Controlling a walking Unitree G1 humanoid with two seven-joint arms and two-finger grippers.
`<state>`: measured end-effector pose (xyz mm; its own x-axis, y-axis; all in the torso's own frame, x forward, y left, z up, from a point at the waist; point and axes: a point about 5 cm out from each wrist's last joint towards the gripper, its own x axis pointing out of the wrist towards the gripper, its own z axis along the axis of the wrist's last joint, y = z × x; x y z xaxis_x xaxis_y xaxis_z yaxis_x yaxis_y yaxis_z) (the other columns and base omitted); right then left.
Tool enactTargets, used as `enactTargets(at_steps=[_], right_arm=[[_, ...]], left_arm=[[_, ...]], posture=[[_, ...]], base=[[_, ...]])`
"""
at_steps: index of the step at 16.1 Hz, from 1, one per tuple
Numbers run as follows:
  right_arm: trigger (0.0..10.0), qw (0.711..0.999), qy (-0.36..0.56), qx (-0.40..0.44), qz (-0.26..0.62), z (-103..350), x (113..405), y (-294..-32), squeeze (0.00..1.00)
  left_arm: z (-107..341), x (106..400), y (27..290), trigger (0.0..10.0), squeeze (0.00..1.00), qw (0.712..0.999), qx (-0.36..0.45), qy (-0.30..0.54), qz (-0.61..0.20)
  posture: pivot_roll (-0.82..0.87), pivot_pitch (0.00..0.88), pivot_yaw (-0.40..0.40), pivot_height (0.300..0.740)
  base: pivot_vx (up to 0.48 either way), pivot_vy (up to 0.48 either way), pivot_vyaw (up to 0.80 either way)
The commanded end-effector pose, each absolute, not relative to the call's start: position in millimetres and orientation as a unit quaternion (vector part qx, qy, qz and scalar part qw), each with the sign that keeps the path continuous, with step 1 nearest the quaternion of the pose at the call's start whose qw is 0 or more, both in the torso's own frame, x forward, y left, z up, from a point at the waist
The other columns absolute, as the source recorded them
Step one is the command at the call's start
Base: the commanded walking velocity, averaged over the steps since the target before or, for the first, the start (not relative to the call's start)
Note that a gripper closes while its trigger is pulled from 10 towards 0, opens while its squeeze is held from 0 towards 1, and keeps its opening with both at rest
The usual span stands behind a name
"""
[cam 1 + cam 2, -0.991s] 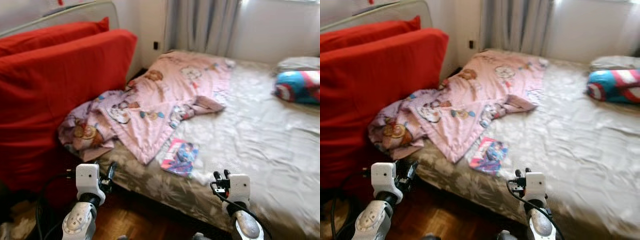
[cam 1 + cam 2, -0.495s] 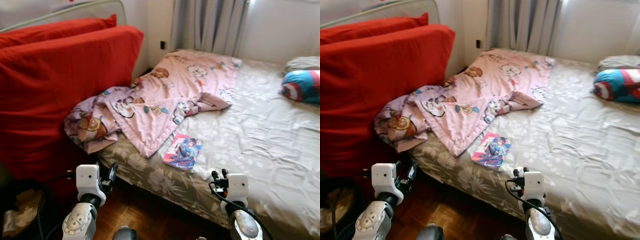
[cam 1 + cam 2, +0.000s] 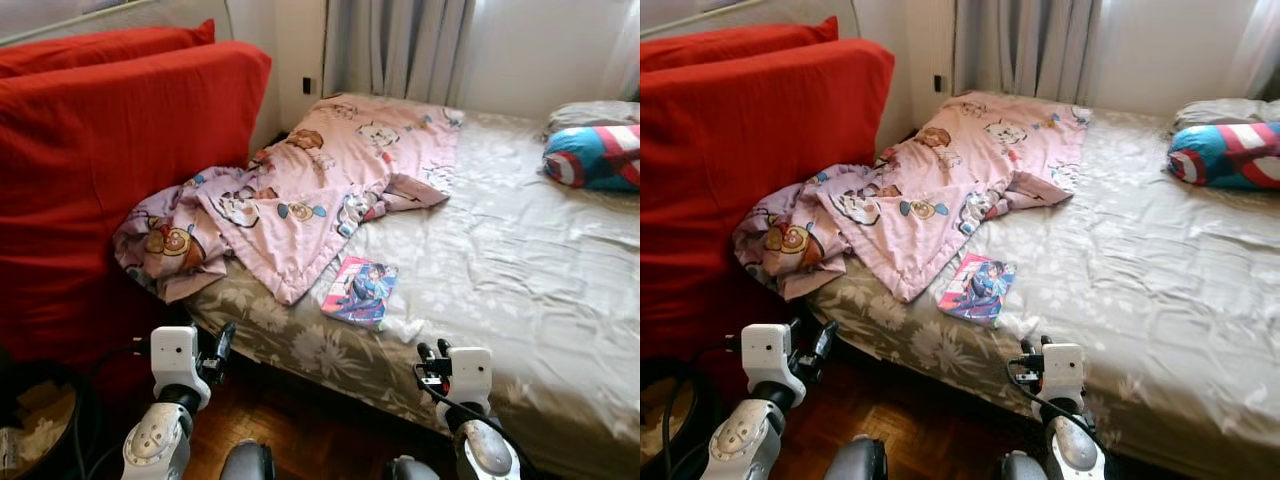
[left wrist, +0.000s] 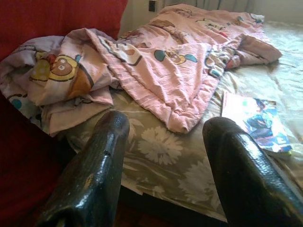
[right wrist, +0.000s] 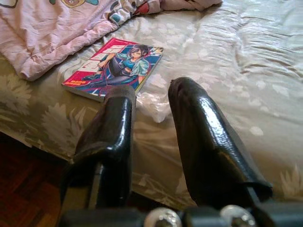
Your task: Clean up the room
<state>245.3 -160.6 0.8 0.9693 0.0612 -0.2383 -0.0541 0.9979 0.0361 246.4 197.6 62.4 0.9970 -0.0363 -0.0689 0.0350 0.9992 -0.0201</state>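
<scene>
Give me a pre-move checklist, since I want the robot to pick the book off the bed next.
1. Book uncovered, flat on the bed: ok.
2. Pink blanket off the book: ok, its edge lies beside it.
3. Right gripper empty, fingers apart: ok.
4. Right gripper aimed at the book: not ok, it points just past the corner.
5. Left gripper open and empty: ok.
6. Crumpled clear wrapper beside the book, apart from it: cannot tell.

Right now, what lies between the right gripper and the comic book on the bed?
In the right wrist view, a crumpled clear plastic wrapper lies on the bedsheet between the right gripper and the comic book.
</scene>
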Motion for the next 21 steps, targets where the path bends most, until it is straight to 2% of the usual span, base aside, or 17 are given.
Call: enactTargets(at_steps=[1, 4, 11, 14, 21], right_arm=[[10.0, 0.993, 0.113, 0.015, 0.028, 3.3, 246.2, -161.4, 0.0], [10.0, 0.993, 0.115, 0.013, 0.03, 2.9, 245.5, -160.5, 0.0], [10.0, 0.993, 0.111, 0.01, 0.04, 4.0, 246.7, -156.8, 0.0], [10.0, 0.993, 0.106, 0.019, 0.054, 4.3, 245.7, -153.2, 0.0], [10.0, 0.992, 0.112, 0.036, 0.044, 2.9, 247.6, -153.5, 0.0]], left_arm=[[66.4, 247.6, 197.2, 10.0, 0.0, 0.999, 0.018, 0.03, -0.024], [67.3, 244.7, 181.7, 10.0, 0.0, 0.999, 0.003, 0.028, -0.03], [65.6, 245.4, 183.1, 10.0, 0.0, 0.999, -0.004, 0.035, -0.027], [65.4, 246.4, 184.2, 10.0, 0.0, 0.999, -0.004, 0.036, -0.027], [64.7, 247.3, 186.8, 10.0, 0.0, 0.999, -0.002, 0.038, -0.029]], posture=[[-0.02, 0.022, -0.008, 0.626], [-0.02, 0.023, -0.006, 0.626], [-0.01, 0.022, 0.0, 0.626], [-0.01, 0.022, 0.002, 0.626], [-0.01, 0.022, 0.01, 0.626]], base=[[0.0, 0.0, 0.0], [0.0, 0.0, 0.0], [0.0, 0.0, 0.0], [0.254, 0.0, 0.8], [0.272, 0.0, 0.0]])
